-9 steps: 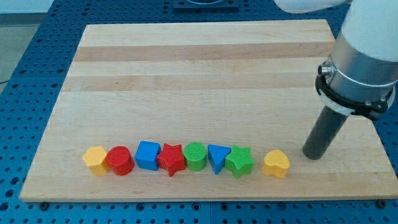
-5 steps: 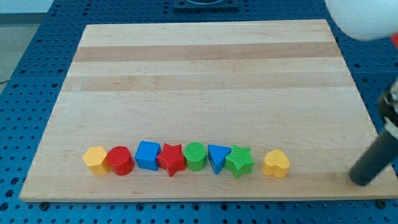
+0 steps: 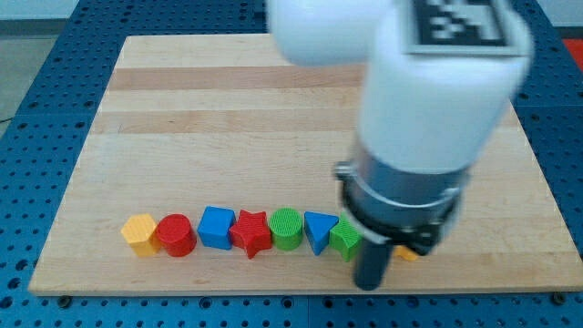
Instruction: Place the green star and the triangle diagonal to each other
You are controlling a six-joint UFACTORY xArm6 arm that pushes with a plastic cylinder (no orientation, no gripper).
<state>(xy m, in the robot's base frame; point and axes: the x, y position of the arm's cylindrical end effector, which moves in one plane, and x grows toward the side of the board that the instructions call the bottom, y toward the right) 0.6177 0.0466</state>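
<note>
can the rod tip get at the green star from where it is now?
Probably yes. My tip sits just below and right of the green star, apparently clear of it; the arm hides the star's right side, so contact can't be ruled out.

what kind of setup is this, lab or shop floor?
Most likely a robotics lab bench: a pale wooden board sits on a blue perforated mounting table, with small coloured plastic blocks lined up near its bottom edge, such as a red star block.
</note>
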